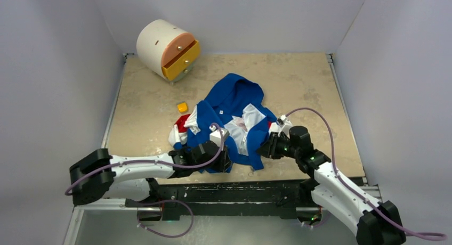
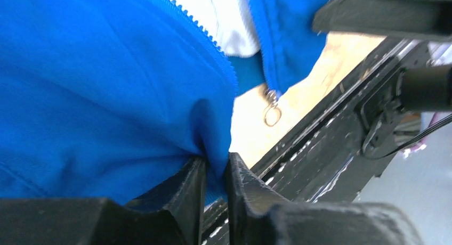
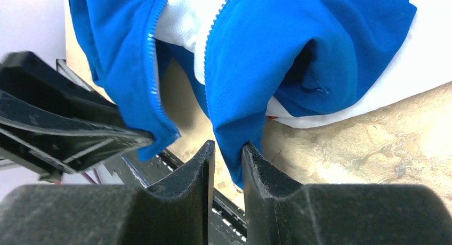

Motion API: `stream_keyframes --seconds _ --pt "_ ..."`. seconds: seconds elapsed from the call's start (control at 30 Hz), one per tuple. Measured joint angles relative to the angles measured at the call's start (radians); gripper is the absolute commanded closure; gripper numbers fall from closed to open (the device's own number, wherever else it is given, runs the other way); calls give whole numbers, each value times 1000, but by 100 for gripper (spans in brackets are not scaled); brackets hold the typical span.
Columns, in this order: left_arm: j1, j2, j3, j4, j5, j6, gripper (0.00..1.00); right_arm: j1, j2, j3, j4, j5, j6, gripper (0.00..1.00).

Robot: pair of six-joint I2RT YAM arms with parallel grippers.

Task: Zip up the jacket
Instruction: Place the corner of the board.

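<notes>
The royal-blue jacket (image 1: pixel 234 104) with white and red panels lies open on the tan table, its near hem at the front edge. My left gripper (image 1: pixel 224 162) is shut on the hem of the jacket's left front panel (image 2: pixel 106 96), pinching blue fabric between its fingers (image 2: pixel 194 181). The silver zipper pull (image 2: pixel 272 112) hangs at the bottom of the other panel's zipper teeth. My right gripper (image 1: pixel 265 149) is shut on the lower corner of the right front panel (image 3: pixel 256 69), with fabric between its fingertips (image 3: pixel 255 160). The two zipper edges are apart, with white lining showing between them.
A white cylindrical drawer unit (image 1: pixel 168 48) with a yellow drawer stands at the back left. A small yellow block (image 1: pixel 182 106) lies left of the jacket. The black frame rail (image 1: pixel 240 189) runs along the table's near edge. White walls enclose the table.
</notes>
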Motion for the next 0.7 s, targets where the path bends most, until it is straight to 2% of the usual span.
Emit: stream_keyframes --seconds 0.1,0.23,0.47,0.7 --pt "0 72 -35 55 53 -3 57 0 26 0 3 0 0 71" --pt "0 115 -51 71 85 -8 51 0 41 0 15 0 1 71" --pt "3 93 -36 -12 37 -3 43 0 43 0 23 -1 1 67" --pt "-14 158 140 -214 -40 -8 41 0 68 -6 34 -4 2 62"
